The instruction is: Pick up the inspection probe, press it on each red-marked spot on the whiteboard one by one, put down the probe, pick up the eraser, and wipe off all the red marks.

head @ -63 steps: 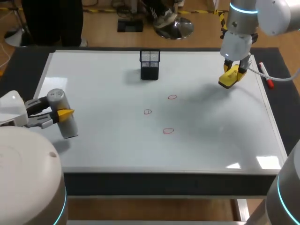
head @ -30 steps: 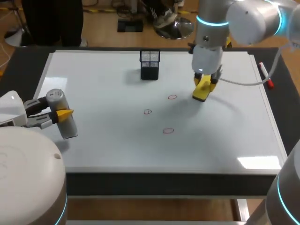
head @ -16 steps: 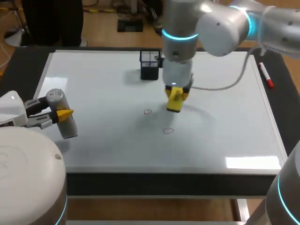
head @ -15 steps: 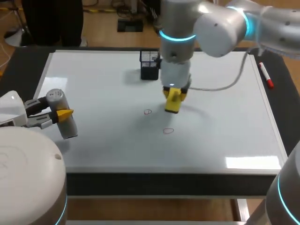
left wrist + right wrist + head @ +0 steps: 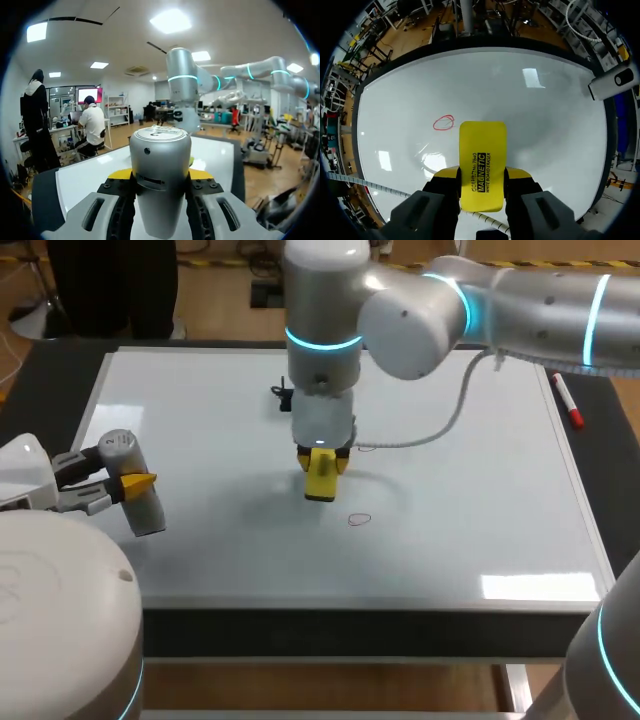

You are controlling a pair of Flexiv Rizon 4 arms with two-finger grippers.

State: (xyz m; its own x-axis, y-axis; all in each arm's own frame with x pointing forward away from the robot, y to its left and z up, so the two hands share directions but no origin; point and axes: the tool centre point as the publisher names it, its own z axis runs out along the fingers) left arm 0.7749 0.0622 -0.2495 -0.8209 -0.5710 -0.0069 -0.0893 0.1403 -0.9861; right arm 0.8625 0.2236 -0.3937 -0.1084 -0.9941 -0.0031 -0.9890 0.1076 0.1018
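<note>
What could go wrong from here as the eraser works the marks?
The eraser, in the right gripper, sits beside the red mark rather than over it, so a stroke might miss it. The arm's loose cable trails low over the whiteboard and could drag across marks or snag.

The left arm (image 5: 55, 625) and right arm (image 5: 420, 310) are smooth silver-grey tubes with fat rounded joints ringed by glowing cyan bands, a pale cable (image 5: 462, 395) looping off the right one's white wrist, and each ends in grey-and-black fingers (image 5: 445, 175) with bright yellow tips.
</note>
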